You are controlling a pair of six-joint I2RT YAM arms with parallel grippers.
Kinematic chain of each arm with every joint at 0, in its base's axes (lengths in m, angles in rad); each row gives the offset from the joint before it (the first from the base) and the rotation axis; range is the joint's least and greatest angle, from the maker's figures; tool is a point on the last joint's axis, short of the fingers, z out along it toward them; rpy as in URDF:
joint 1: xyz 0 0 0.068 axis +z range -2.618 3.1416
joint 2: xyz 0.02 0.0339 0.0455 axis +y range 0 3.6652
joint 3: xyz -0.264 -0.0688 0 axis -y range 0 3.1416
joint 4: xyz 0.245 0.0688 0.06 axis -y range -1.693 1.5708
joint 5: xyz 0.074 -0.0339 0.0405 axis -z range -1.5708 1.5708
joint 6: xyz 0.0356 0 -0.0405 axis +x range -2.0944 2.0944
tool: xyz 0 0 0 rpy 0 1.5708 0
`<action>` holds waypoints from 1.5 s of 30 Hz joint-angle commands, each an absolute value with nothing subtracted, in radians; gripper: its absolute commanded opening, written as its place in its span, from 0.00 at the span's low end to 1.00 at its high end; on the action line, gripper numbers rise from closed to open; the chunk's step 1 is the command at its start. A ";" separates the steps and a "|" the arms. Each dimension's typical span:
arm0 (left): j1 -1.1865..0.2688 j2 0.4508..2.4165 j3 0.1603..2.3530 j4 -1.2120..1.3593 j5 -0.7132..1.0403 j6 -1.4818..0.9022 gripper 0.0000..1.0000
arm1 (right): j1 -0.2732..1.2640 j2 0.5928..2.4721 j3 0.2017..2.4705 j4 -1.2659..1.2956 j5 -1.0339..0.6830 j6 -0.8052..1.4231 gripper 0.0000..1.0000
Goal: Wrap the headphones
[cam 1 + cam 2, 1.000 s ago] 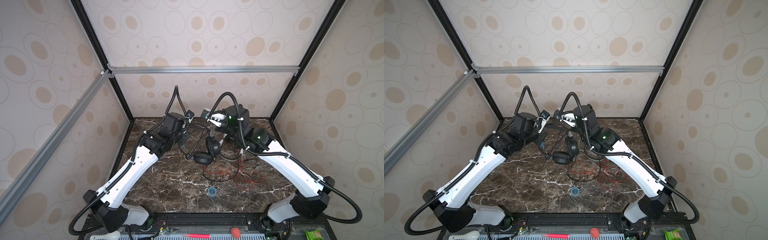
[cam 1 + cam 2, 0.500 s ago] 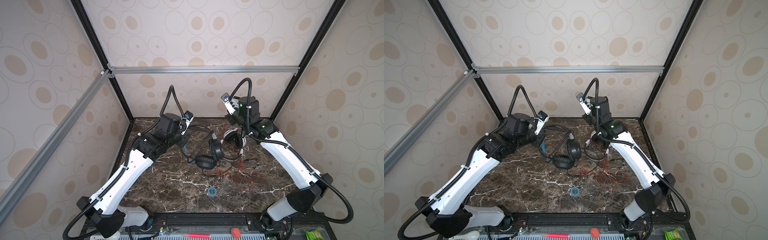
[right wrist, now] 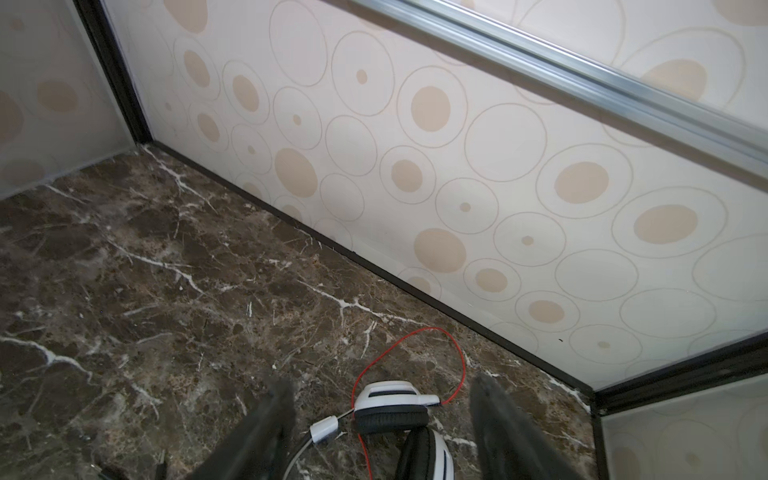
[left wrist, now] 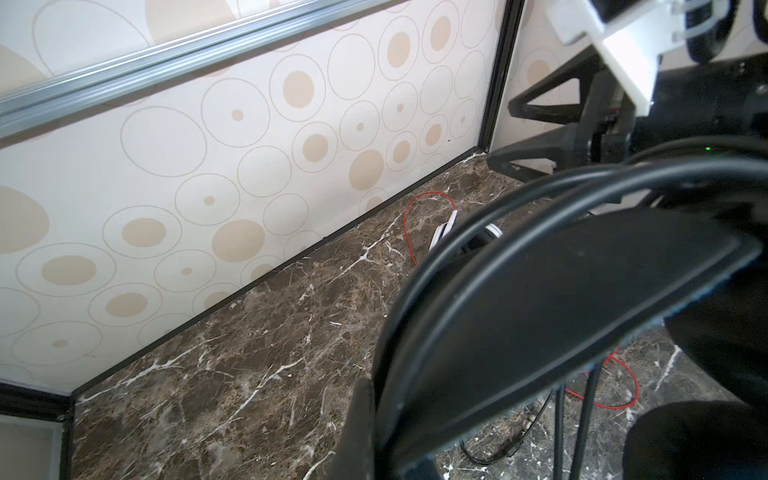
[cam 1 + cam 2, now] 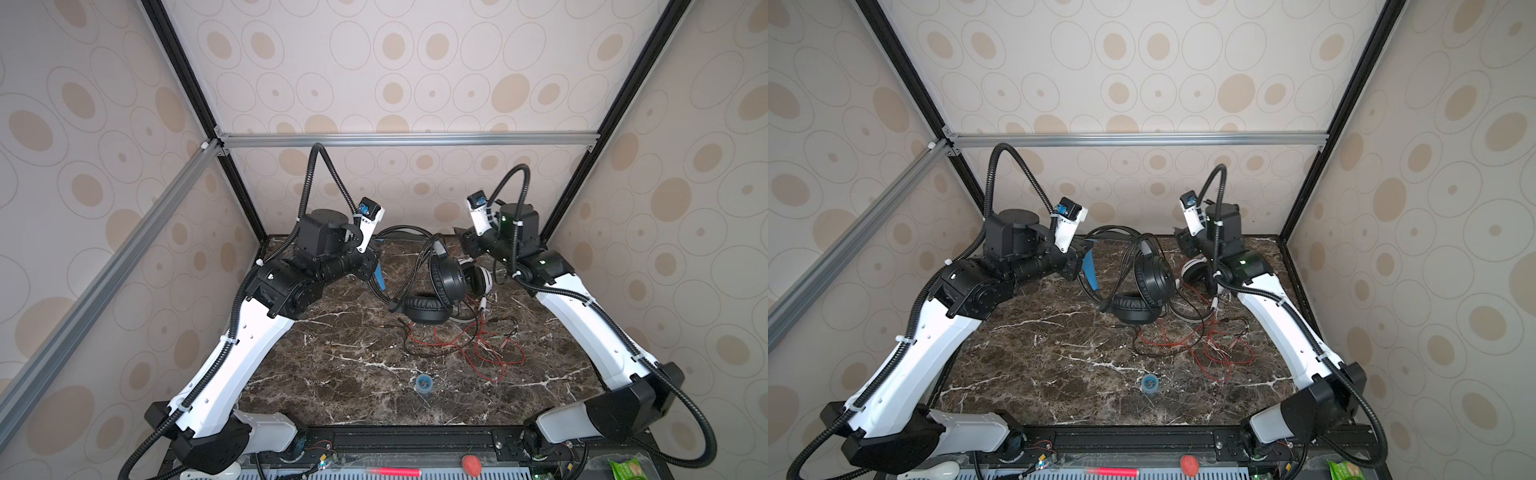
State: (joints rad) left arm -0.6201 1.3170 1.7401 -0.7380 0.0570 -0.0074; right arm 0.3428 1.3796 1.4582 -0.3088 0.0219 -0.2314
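Note:
The black headphones (image 5: pixel 448 279) hang in the middle at the back, both ear cups off the marble. My left gripper (image 5: pixel 375 254) is shut on their headband (image 4: pixel 561 299), holding it raised to the left; a blue inner part (image 5: pixel 380 279) hangs below the gripper. The white headphones (image 5: pixel 482 279) with black pads lie just right of the black pair, also seen in the right wrist view (image 3: pixel 395 399). My right gripper (image 3: pixel 382 384) hovers open above them, holding nothing. Their red cord (image 5: pixel 492 351) sprawls loose toward the front right, tangled with a thin black cord (image 5: pixel 415 343).
A small blue ring (image 5: pixel 424 381) lies on the marble table (image 5: pixel 332 374) near the front middle. The back wall (image 3: pixel 457 187) is close behind both grippers. A red pen (image 5: pixel 392 472), a red ball (image 5: pixel 471 464) and a green packet (image 5: pixel 627 469) lie beyond the front rail.
My right gripper has opened and swung from the middle to the back right, above the white headphones. My left gripper has risen a little, still holding the black headband.

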 commanded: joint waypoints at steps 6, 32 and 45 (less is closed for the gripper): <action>-0.629 1.376 1.934 -0.698 0.112 -0.084 0.00 | 0.244 1.068 1.154 -0.253 -0.314 -0.210 0.85; -0.625 1.472 2.091 -0.625 0.158 -0.204 0.00 | 0.265 1.300 1.022 0.065 -0.593 -0.094 0.76; -0.592 1.523 2.155 -0.507 0.105 -0.366 0.00 | 0.275 1.465 0.899 0.373 -0.597 0.134 0.53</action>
